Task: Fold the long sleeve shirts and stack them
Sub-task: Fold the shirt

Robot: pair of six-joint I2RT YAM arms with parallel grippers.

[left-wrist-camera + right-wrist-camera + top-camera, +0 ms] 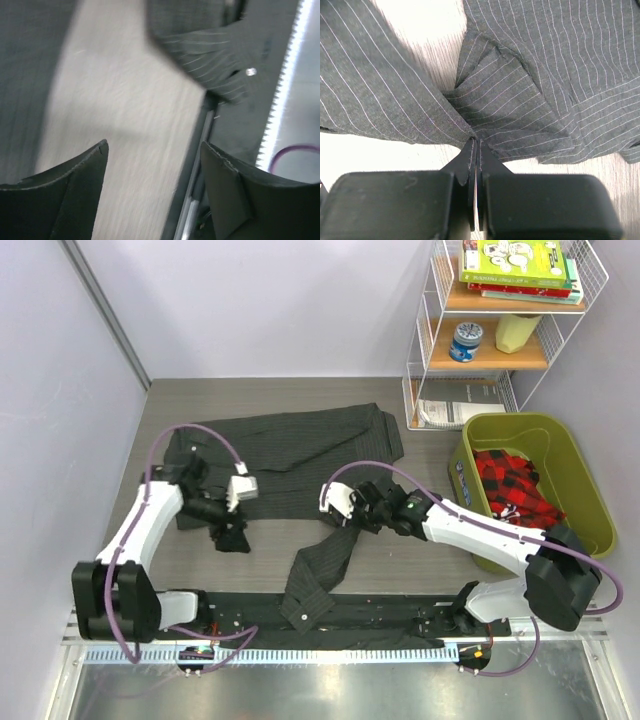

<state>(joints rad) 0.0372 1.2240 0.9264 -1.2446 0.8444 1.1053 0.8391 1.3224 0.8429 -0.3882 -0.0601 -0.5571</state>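
One dark pinstriped long sleeve shirt (290, 455) lies spread on the grey table, with one sleeve (320, 560) trailing toward the near edge. My right gripper (352, 508) is shut on a pinch of the shirt's cloth near where that sleeve joins the body. In the right wrist view the fingertips (472, 150) press together on bunched cloth (495, 100). My left gripper (232, 532) is at the shirt's near left edge. In the left wrist view it (154, 145) is open and empty over bare table, with the buttoned sleeve cuff (215, 65) ahead of it.
An olive-green bin (590, 490) holding red and black plaid cloth (510, 485) stands at the right. A white wire shelf (425, 350) with books and jars stands at the back right. Walls close the left and back. A metal rail (330, 650) runs along the near edge.
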